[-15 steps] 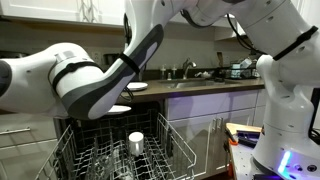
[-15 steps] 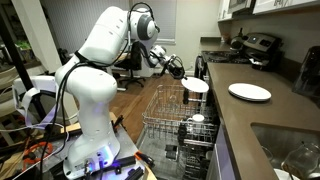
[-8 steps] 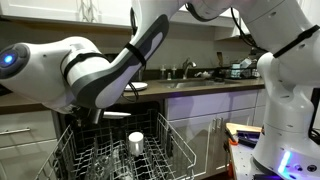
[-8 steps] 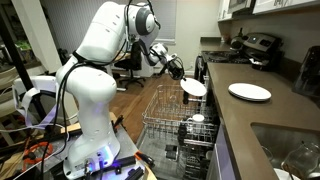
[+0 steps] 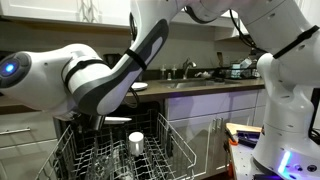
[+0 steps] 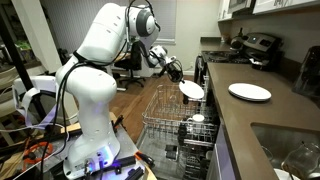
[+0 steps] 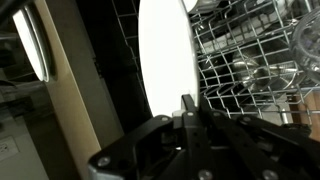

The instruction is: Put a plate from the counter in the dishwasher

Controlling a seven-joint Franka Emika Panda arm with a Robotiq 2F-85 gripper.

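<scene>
My gripper (image 6: 178,74) is shut on the rim of a round white plate (image 6: 192,90) and holds it tilted over the dishwasher's pulled-out wire rack (image 6: 168,122), beside the dark brown counter (image 6: 238,125). In the wrist view the plate (image 7: 166,55) stands edge-on between my fingers (image 7: 190,112), with the rack (image 7: 250,60) to its right. A second white plate (image 6: 250,92) lies flat on the counter and also shows in an exterior view (image 5: 137,87). There my own arm hides the gripper above the rack (image 5: 172,150).
A white upside-down cup (image 5: 136,142) stands in the rack and shows in both exterior views (image 6: 197,119). A sink (image 6: 292,150) is set in the counter near the camera. A stove with pots (image 6: 250,45) is at the far end. White cabinet fronts (image 5: 215,125) flank the dishwasher.
The gripper with the plate has moved slightly down and away from the counter, over the rack. The plate on the counter has not moved.
</scene>
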